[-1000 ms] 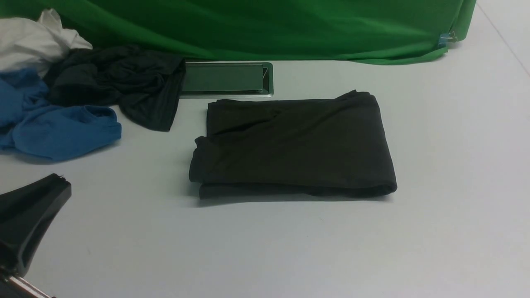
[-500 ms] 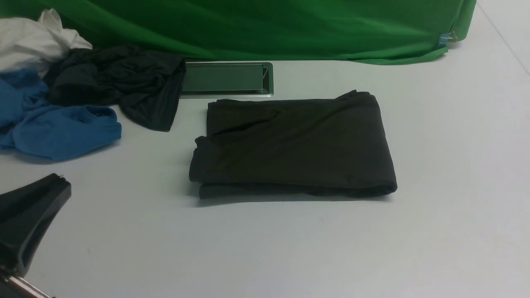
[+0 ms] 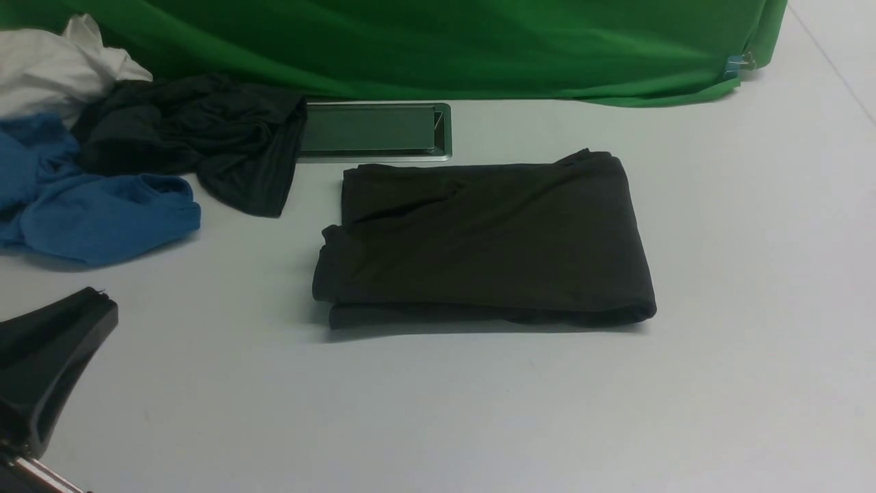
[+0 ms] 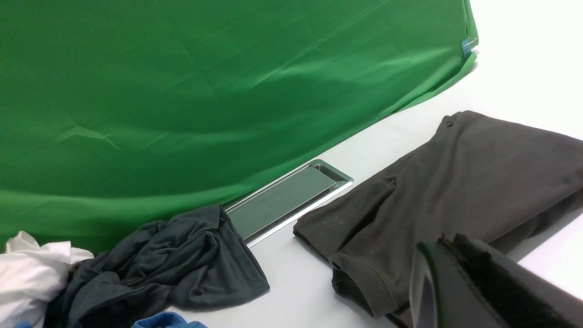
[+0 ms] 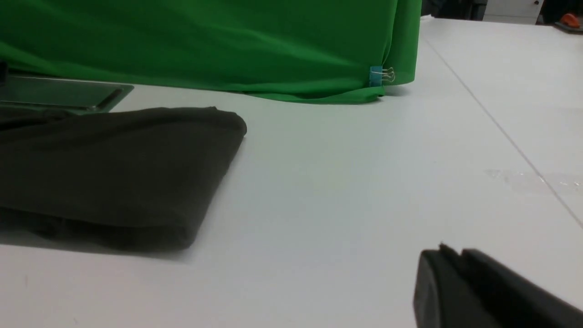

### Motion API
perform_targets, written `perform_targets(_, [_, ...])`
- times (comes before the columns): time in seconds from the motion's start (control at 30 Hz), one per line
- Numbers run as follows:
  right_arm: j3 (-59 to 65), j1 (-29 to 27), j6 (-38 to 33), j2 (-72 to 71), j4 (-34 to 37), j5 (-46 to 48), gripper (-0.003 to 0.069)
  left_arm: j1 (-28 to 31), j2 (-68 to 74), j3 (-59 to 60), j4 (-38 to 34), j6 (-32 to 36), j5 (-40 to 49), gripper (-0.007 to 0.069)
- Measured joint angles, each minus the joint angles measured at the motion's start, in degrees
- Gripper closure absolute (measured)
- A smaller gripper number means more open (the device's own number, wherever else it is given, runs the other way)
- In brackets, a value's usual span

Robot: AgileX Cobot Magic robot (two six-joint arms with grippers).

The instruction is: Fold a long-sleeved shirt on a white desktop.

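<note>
Front view, dark shirt (image 3: 493, 239) folded on white desktop (image 3: 438, 404)

Shirt (image 3: 493, 239) on desktop (image 3: 479, 404), before hatch (image 3: 373, 130); garment pile (image 3: 137, 150) left, cloth backdrop (image 3: 438, 48) behind.

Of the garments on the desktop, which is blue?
The crumpled one at the robot's far left, nearer the robot than the white garment.

Front view: no visible change from earlier pictures
</note>
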Motion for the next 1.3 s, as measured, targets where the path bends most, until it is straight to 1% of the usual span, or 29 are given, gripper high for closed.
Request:
perform_targets(0.1, [0.00, 0.00, 0.00, 0.00, 0.00, 0.00, 0.0568, 0.08, 0.00, 0.37, 0.50, 0.00, -0.23, 0.0605])
perform_targets(0.2, [0.00, 0.00, 0.00, 0.00, 0.00, 0.00, 0.0558, 1.75, -0.49, 1.47, 0.50, 0.00, -2.34, 0.0605])
perform_targets(0.23, [0.00, 0.00, 0.00, 0.00, 0.00, 0.00, 0.0555, 4.55, -1.53, 2.96, 0.13, -0.47, -5.24, 0.0603])
perform_targets(0.33, [0.00, 0.00, 0.00, 0.00, 0.00, 0.05, 0.0545, 11.15, -4.82, 5.86, -0.70, -2.66, -8.01, 0.0603])
perform_targets(0.37, [0.00, 0.00, 0.00, 0.00, 0.00, 0.05, 0.0544, 11.58, -5.42, 6.08, -0.76, -3.02, -8.13, 0.0603])
perform_targets(0.43, [0.00, 0.00, 0.00, 0.00, 0.00, 0.05, 0.0533, 16.36, -9.65, 9.76, -1.28, -5.23, -8.19, 0.0603])
perform_targets(0.53, [0.00, 0.00, 0.00, 0.00, 0.00, 0.05, 0.0526, 19.78, -14.44, 15.15, -1.34, -7.12, -7.60, 0.0603])
perform_targets(0.63, [0.00, 0.00, 0.00, 0.00, 0.00, 0.05, 0.0519, 20.29, -16.06, 19.16, -1.41, -8.44, -6.77, 0.0603])
perform_targets(0.7, [0.00, 0.00, 0.00, -0.06, 0.00, -0.01, 0.0514, 20.30, -16.30, 20.32, -1.55, -10.42, -4.88, 0.0603])
perform_targets(0.73, [0.00, 0.00, 0.00, -0.06, 0.00, 0.04, 0.0510, 20.30, -16.37, 20.55, -1.15, -12.07, -2.04, 0.0603])
perform_targets(0.8, [0.00, 0.00, 0.00, -0.06, 0.00, -0.01, 0.0505, 20.30, -16.46, 20.63, -0.99, -13.24, -0.65, 0.0603])
perform_targets(1.23, [0.00, 0.00, 0.00, -0.06, 0.00, -0.01, 0.0474, 20.30, -16.57, 20.63, -0.24, -13.91, -1.28, 0.0603])
perform_targets(1.3, [0.00, 0.00, 0.00, -0.06, 0.00, -0.01, 0.0470, 20.30, -16.57, 20.63, -0.22, -13.23, -1.28, 0.0603])
